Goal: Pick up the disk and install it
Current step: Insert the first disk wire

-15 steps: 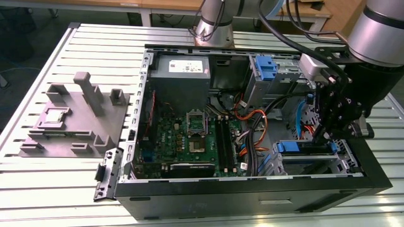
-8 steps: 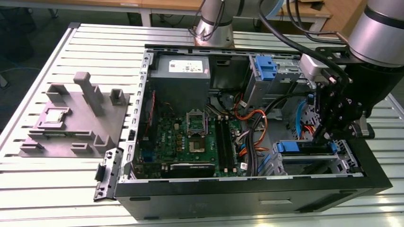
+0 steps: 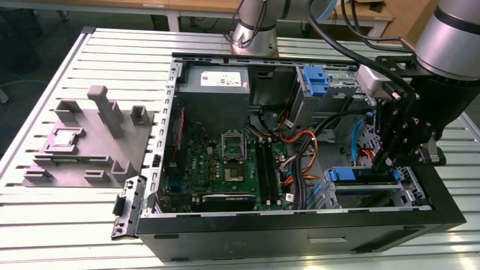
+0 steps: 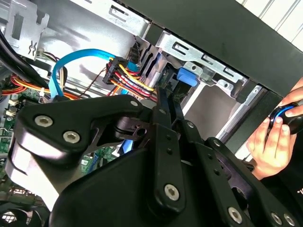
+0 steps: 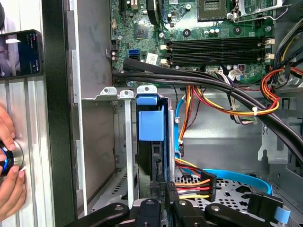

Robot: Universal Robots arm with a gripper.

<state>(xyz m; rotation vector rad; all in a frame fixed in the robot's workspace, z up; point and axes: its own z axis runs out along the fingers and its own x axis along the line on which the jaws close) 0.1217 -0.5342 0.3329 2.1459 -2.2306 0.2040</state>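
The disk (image 3: pixel 358 175) stands on edge in the silver drive bay (image 3: pixel 408 194) at the near corner of the open computer case, on the exterior view's right. Its blue carrier tab (image 5: pixel 151 122) shows in both wrist views, with the dark drive body (image 5: pixel 155 161) behind it. My gripper (image 3: pixel 384 164) reaches down into the bay from above. Its two black fingers (image 4: pixel 163 106) run close together along the drive's edge, and the gripper (image 4: pixel 166 92) is shut on the disk just behind the blue tab (image 4: pixel 188 76).
Orange, red and blue cables (image 5: pixel 222 101) crowd the space beside the bay. The motherboard (image 3: pixel 225 163), a grey power supply (image 3: pixel 217 79) and an upright blue bracket (image 3: pixel 317 79) sit farther in. A grey fixture (image 3: pixel 90 140) lies outside the case. A person's hand (image 4: pixel 270 142) rests beside the case wall.
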